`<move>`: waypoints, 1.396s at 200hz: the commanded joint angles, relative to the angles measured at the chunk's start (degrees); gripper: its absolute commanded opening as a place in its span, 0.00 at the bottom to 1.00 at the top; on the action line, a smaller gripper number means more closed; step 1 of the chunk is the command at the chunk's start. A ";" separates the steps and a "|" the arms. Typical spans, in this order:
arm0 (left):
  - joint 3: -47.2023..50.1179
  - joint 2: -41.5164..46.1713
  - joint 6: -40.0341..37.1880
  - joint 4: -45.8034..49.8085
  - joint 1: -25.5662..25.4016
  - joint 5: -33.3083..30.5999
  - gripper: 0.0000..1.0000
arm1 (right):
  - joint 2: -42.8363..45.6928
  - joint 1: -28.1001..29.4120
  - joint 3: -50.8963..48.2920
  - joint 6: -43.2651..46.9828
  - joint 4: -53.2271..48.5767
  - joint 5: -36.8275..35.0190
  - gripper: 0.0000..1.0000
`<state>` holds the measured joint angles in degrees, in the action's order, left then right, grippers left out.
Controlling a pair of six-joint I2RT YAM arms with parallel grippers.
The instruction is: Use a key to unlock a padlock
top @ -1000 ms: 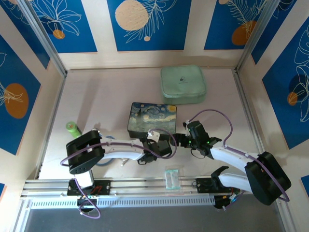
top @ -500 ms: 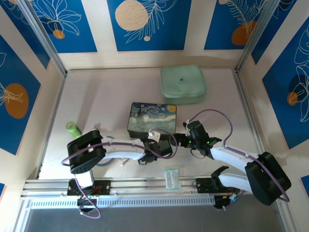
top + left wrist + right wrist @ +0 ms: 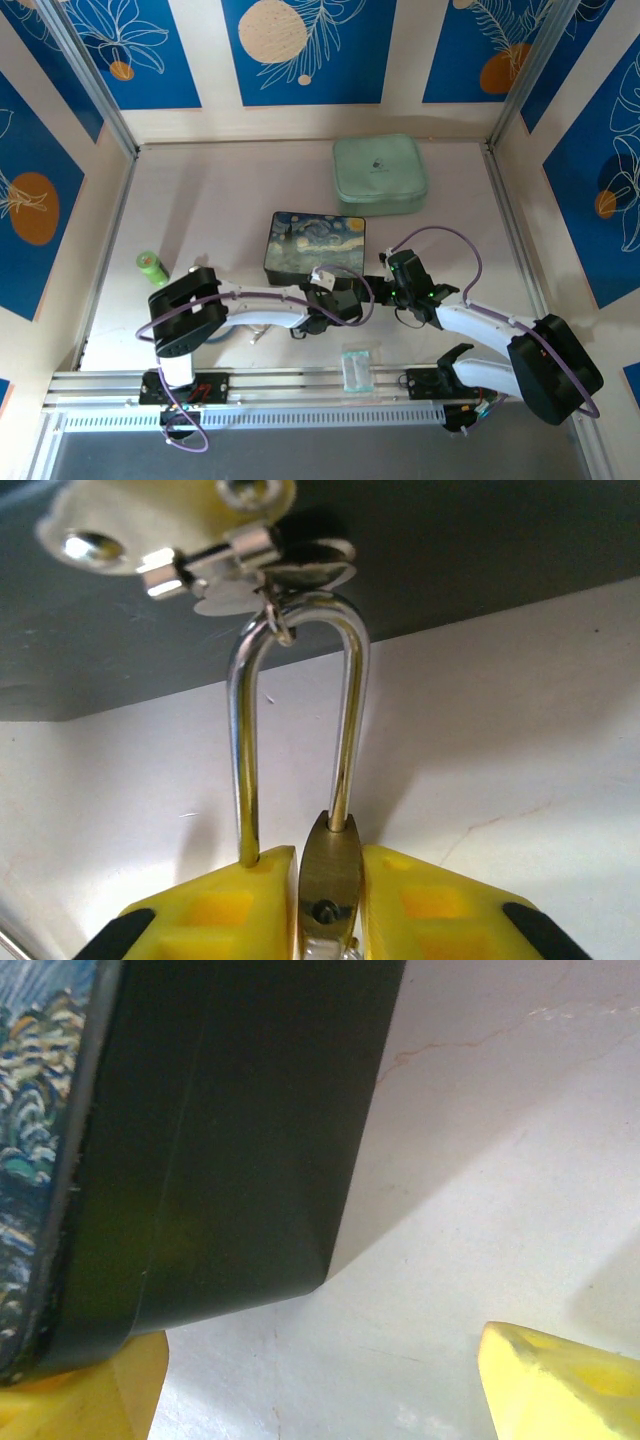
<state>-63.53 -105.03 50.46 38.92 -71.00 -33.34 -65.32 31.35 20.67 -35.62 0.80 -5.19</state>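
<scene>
The padlock (image 3: pixel 331 865) sits low in the middle of the left wrist view. Its brass body is pinched edge-on between the two yellow fingers (image 3: pixel 225 910) of the left gripper (image 3: pixel 330 905), which press on it from either side. Its silver shackle (image 3: pixel 350 730) rises up the centre of the frame and hooks through the clasp (image 3: pixel 270 565) at the top, on the dark side of the box (image 3: pixel 480 530). The shackle's left leg drops behind the left finger, so where it ends is hidden. Pale table (image 3: pixel 520 730) lies behind.

From above, the box (image 3: pixel 315 243) lies mid-frame with the left gripper (image 3: pixel 345 298) at its lower edge. The right gripper (image 3: pixel 378 290) is just to the right of it, by the box's lower right corner. In the right wrist view that gripper's fingers (image 3: pixel 560 1380) are spread wide, one in each bottom corner. The box's dark corner sits above the gap, close to the left one.

Farther out are a mint-green pouch (image 3: pixel 380 173) above the box, a small green cylinder (image 3: pixel 152 267) at the left and a clear bag (image 3: pixel 356 368) near the bottom rail.
</scene>
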 commanded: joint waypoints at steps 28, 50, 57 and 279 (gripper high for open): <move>-2.49 -1.06 0.41 4.49 -2.07 -1.41 0.24 | 0.92 -0.15 -0.43 -0.53 0.59 0.14 0.81; -2.70 -0.53 0.43 4.50 -2.75 -0.95 0.27 | 0.46 -0.15 -0.11 -0.41 0.48 0.09 0.81; -2.40 -0.44 0.29 3.82 -2.74 -0.45 0.27 | 0.37 -0.15 -0.10 -0.42 0.43 0.22 0.81; 16.24 40.29 -14.06 -22.10 20.96 18.07 1.00 | 3.12 23.25 9.08 -2.67 -2.20 -12.97 0.92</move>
<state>-48.66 -67.81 38.76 20.47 -53.80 -21.74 -55.55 50.46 24.67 -37.98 -4.03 -12.86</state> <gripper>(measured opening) 0.999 0.936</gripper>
